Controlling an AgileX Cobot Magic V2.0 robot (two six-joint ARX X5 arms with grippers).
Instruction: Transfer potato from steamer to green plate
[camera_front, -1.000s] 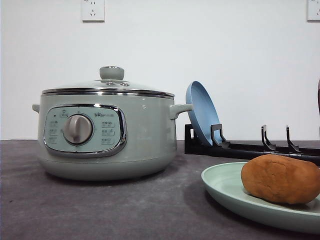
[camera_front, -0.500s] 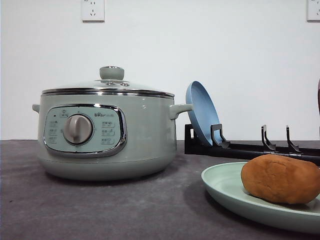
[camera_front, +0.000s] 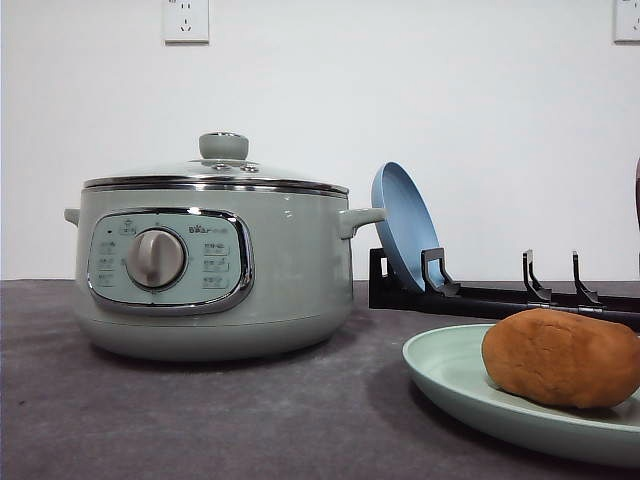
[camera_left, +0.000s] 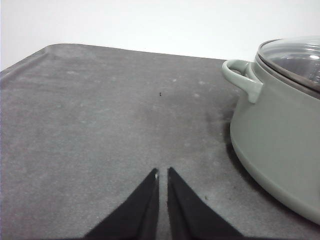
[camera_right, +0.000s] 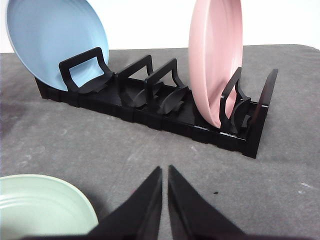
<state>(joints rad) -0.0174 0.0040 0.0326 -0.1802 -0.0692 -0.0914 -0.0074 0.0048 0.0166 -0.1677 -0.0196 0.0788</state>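
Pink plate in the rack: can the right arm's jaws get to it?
Probably yes. The right gripper, jaws shut, faces the rack over bare table, and the pink plate stands upright at the rack's end with nothing in front. The jaws would need opening first.

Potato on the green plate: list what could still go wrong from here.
1. The potato is a rounded lump on the shallow green plate; a knock might roll it off.
2. The right gripper, jaws nearly closed, is held above the table, short of the black rack; a careless move forward could clip the upright pink plate.
3. The left gripper rests beside the steamer; swinging could bump it.
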